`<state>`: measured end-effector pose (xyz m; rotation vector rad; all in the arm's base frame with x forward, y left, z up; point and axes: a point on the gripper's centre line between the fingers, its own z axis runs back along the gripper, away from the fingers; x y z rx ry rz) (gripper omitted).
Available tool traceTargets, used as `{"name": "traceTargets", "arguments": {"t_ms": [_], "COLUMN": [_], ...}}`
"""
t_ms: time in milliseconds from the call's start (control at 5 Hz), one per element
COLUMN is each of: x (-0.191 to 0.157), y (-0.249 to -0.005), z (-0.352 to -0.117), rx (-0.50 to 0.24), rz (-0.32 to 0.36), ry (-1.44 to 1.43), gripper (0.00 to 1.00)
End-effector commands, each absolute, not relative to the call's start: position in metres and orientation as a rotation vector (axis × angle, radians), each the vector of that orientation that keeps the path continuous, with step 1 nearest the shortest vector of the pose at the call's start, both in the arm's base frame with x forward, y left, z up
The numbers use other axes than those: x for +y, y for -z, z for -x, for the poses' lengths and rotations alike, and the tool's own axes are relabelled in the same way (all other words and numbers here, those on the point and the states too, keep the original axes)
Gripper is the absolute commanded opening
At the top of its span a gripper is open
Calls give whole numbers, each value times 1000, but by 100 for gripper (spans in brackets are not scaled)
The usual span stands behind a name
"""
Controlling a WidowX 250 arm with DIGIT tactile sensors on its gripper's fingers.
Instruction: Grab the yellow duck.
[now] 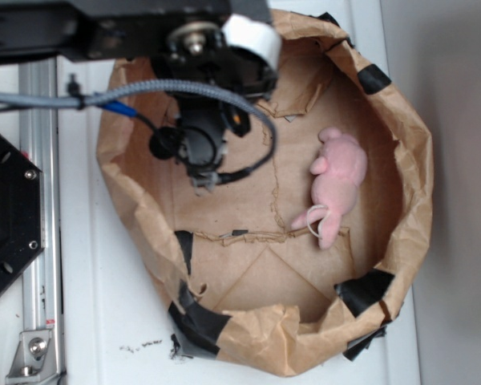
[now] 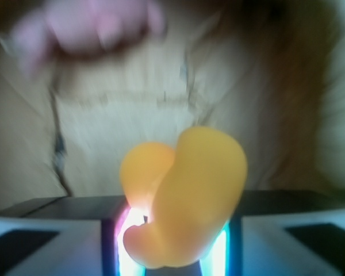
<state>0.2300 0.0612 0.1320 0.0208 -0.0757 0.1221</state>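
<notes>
In the exterior view, a crumpled brown paper bag (image 1: pixel 401 241), its rim rolled down and patched with strips of black tape (image 1: pixel 365 289), sits open on a white table (image 1: pixel 104 321). The black robot arm (image 1: pixel 200 48) reaches in from the upper left edge of the picture, with a braided grey cable (image 1: pixel 224 96) looping around it. Its gripper (image 1: pixel 204 172) hangs over the left part of the bag floor; the fingers cannot be made out from here, and only a small bit of the yellow duck is seen in this view. A pink plush animal (image 1: pixel 338 180) lies on the bag floor near the right wall, well apart from the gripper.

In the wrist view, the yellow duck (image 2: pixel 187 201) fills the lower middle of the picture, pinched between the two fingers (image 2: pixel 112 241), which press on it from both sides. Behind it lies the brown bag floor (image 2: pixel 132 103), and the pink plush (image 2: pixel 92 26) shows blurred at the top left.
</notes>
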Motion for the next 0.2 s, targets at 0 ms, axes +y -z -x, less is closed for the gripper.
{"name": "traceTargets", "arguments": {"t_ms": [0], "x": [47], "y": [-161], "z": [-233], "rx": [-114], "rz": [-17], "ry": [-105], "gripper": [0]}}
